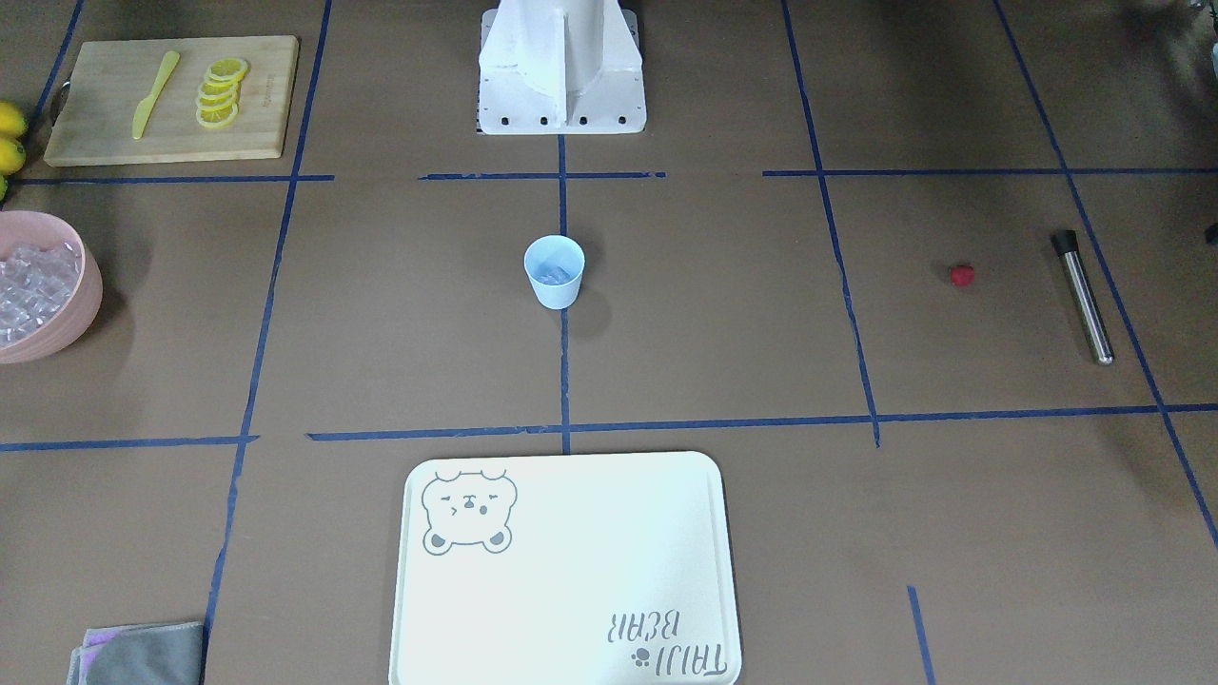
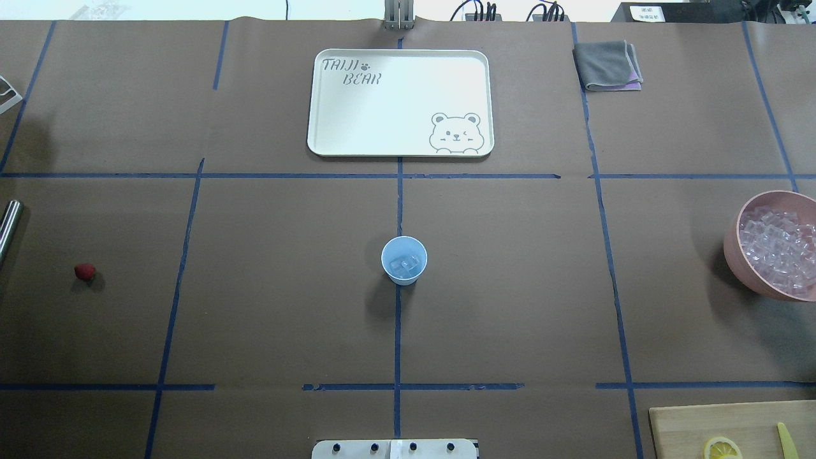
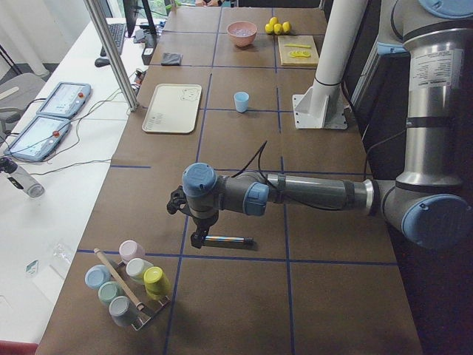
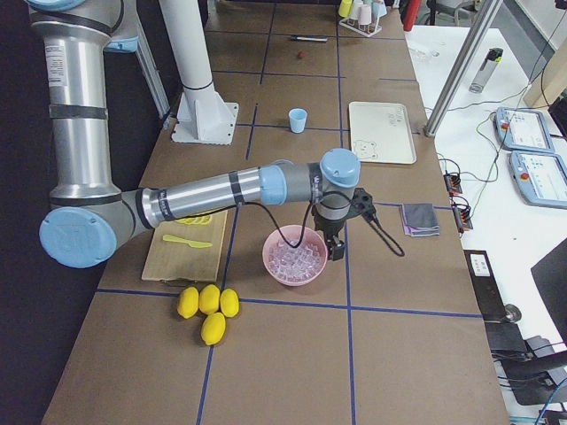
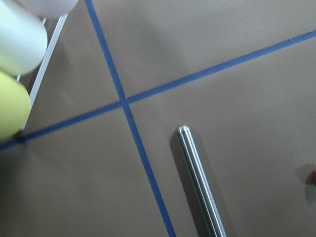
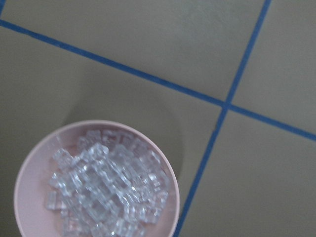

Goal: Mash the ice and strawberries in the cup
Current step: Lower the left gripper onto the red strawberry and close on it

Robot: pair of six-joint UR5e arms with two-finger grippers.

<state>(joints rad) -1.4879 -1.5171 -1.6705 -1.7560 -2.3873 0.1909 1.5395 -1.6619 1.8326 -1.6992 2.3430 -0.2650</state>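
The cup (image 2: 403, 259) stands upright at mid-table on the centre tape line, mouth up and tapering to its base, with a few cubes of ice (image 2: 406, 264) in the bottom. The strawberry (image 2: 85, 272) lies on the bare paper well off to the robot's left; it is too small to tell which way its green top points. Near it, farther left, a steel rod (image 1: 1083, 297) lies flat. Its long axis runs roughly away from the robot, with the black cap at the robot's end.

The left gripper (image 3: 198, 238) hangs over that rod. The right gripper (image 4: 337, 251) is by the rim of the pink bowl (image 2: 733, 245), which is heaped with more ice. Both have their jaws wide open and hold nothing.

The table (image 2: 510, 306) is covered in brown paper squared off with blue tape (image 2: 400, 204). Along the operators' side runs a white desk (image 3: 66, 170) with two pendants (image 3: 63, 100) and cables. The cream tray (image 2: 395, 108) bears a bear's face and the words "TAIJI BEAR". Labels on the arms are too small to read
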